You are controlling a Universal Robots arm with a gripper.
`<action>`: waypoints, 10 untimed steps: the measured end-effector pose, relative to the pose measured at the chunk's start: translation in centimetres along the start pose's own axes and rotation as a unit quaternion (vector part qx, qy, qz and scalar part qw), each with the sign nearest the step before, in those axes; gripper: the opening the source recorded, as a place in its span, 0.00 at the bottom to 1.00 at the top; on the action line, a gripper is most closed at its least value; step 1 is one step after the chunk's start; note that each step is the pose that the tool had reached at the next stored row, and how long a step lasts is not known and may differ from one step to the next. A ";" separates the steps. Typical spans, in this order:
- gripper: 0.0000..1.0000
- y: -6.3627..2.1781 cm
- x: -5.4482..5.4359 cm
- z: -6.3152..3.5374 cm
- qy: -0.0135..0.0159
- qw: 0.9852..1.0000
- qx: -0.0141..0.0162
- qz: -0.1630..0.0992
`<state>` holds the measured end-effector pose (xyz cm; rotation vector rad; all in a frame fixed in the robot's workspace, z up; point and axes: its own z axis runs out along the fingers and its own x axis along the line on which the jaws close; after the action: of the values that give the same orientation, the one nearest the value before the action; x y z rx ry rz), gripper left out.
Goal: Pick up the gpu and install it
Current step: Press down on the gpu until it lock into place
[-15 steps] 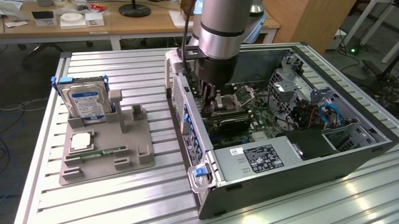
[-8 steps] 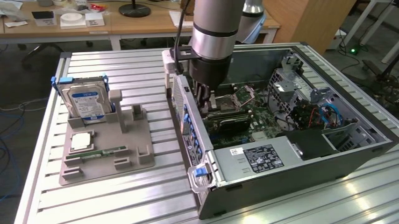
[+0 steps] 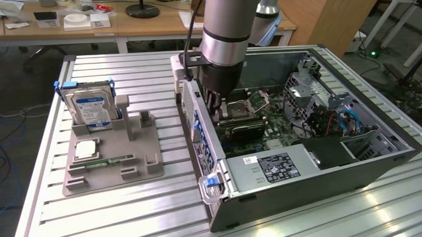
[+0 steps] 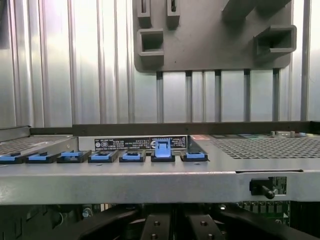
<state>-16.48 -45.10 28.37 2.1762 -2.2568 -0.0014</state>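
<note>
The gripper reaches down into the open computer case, which lies on its side so the arm can get in from above. The fingers are pressed shut, as close together as they go. Just under the fingers and a little to the side stands the gpu, a dark card with a green edge. It sits on its edge on the green board at the bottom of the case, and I think that is so its lower edge can meet its slot. The fingers do not pinch its top edge, but I cannot tell if they touch it.

Right beside the fingers is the case wall with a row of blue clips. One clip stands up higher than the others, maybe to leave room for the card's metal end.

Past that wall, well away from the fingers, a grey holder lies on the ribbed table. It keeps the hard drive standing up and a thin memory stick standing on its long edge, so parts are easy to grab.
</note>
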 end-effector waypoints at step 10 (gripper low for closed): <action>0.10 -2.50 -0.1 0.91 0.000 1.000 -0.007 0.000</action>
<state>-13.99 -45.06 27.44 2.1694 -2.2497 -0.0163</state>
